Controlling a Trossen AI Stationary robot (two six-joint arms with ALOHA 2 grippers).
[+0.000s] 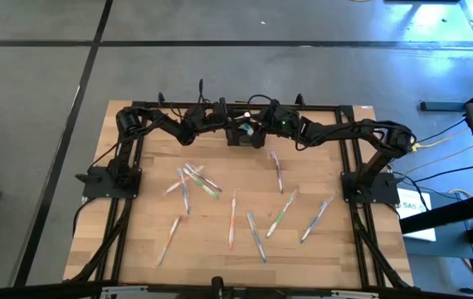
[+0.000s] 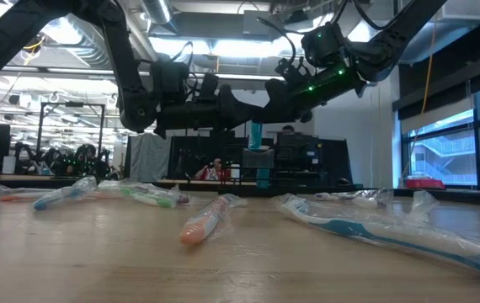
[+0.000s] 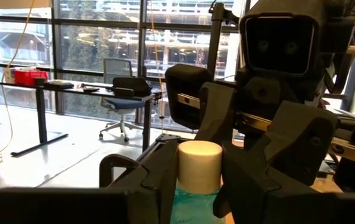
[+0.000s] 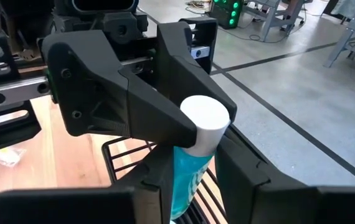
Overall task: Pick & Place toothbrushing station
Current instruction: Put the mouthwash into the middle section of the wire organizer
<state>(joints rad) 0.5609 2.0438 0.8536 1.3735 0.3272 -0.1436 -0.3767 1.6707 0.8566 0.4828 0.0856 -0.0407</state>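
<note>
Two dark robot arms meet at the far edge of a wooden bench point(image 1: 220, 249), seen from above. Between them stands the caddy point(image 1: 244, 133), a small black wire-mesh box, at the middle of the back edge.

The left pincer point(image 1: 224, 123) reaches in from the left side. Its fingers point(image 3: 159, 168) are part-closed and pressed against a teal tube point(image 4: 187, 177) with a white cap point(image 4: 205, 118). The tube stands upright, cap uppermost, and is raised above the caddy's wire rim.

The right pincer point(image 1: 261, 124) comes in from the right side and closes on the same tube, its fingers point(image 4: 246, 180) flanking the teal body. Both pincers appear to grip it at once (a hand-over, by the look of it).

Several wrapped toothbrushes point(image 1: 232, 220) lie scattered on the bench nearer the front, well apart from the caddy.

The caddy sits upright, opening facing up; which way its long side runs cannot be told, as the arms cover it.

Risks, as a judgement: if both pincers pull differently, the soft tube may buckle or slip free. If one lets go too early, the tube may tilt and miss the caddy. A low pincer could also nudge the light caddy off the back edge.
</note>
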